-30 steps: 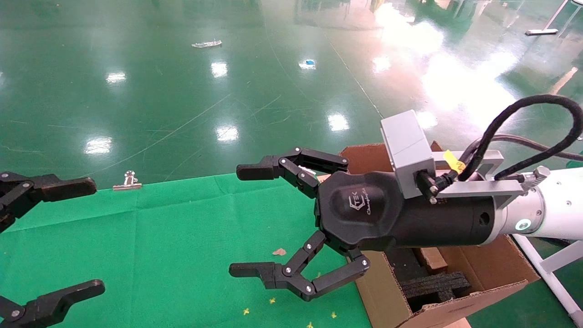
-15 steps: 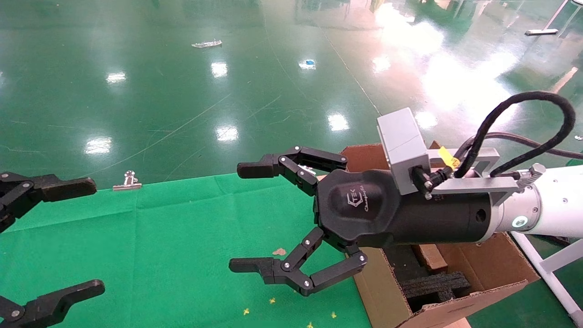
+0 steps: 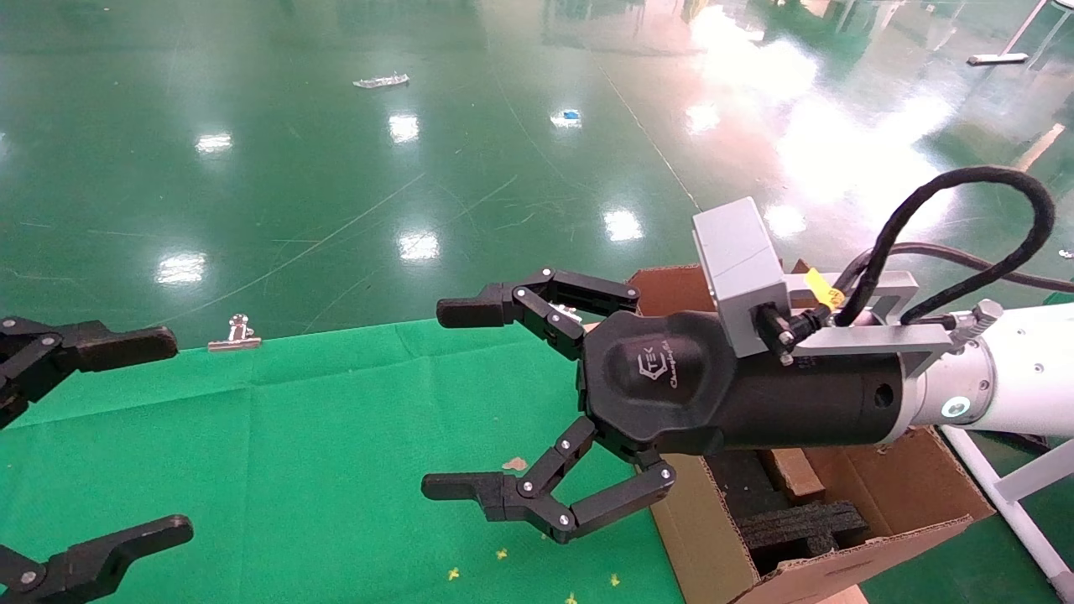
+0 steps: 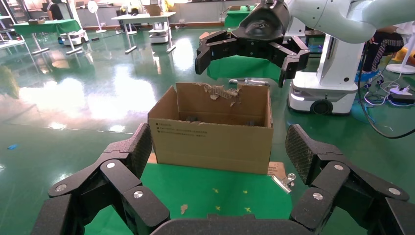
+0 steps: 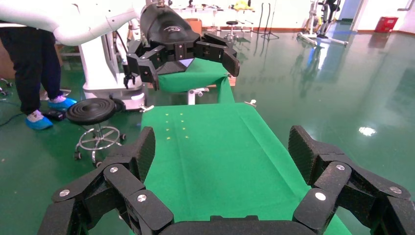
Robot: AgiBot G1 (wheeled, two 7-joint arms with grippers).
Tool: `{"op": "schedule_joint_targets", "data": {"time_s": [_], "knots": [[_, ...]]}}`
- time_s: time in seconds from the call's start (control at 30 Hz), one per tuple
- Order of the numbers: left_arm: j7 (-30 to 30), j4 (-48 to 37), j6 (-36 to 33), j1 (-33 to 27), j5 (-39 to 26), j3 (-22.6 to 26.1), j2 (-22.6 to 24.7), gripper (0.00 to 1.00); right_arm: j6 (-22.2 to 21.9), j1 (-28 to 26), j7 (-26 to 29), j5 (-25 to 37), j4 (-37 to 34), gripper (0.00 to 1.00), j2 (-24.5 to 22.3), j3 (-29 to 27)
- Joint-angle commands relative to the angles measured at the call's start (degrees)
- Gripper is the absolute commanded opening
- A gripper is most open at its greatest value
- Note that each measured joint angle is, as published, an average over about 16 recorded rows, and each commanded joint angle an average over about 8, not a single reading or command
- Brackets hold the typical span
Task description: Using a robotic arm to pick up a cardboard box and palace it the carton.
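Head view: looked forward and down over the green cloth (image 3: 294, 436), the right gripper (image 3: 470, 403) close at 3 o'clock.
Left wrist view: faced the carton (image 4: 213, 134), nearby.
Right wrist view: faced along the cloth.
Shared: each wrist view caught the other gripper.

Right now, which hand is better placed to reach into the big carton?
The right hand, likely: it hovers open right beside the carton, its arm stretched above it. The left hand, also open, sits at the opposite side of the green cloth, away from the carton.
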State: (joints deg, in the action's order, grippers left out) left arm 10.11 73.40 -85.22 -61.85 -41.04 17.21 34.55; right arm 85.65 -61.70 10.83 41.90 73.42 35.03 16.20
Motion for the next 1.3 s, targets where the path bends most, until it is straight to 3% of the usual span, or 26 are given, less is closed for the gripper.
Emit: {"op": "schedule_joint_targets", "data": {"time_s": [0.03, 1.3], "knots": [[0.0, 0.0, 0.0, 0.0, 0.0, 0.0, 0.0, 1.0, -0.01, -0.02, 0.01, 0.01, -0.02, 1.0, 0.01, 0.02], [0.0, 0.0, 0.0, 0.0, 0.0, 0.0, 0.0, 1.0, -0.05, -0.12, 0.03, 0.06, -0.11, 1.0, 0.02, 0.13]]}}
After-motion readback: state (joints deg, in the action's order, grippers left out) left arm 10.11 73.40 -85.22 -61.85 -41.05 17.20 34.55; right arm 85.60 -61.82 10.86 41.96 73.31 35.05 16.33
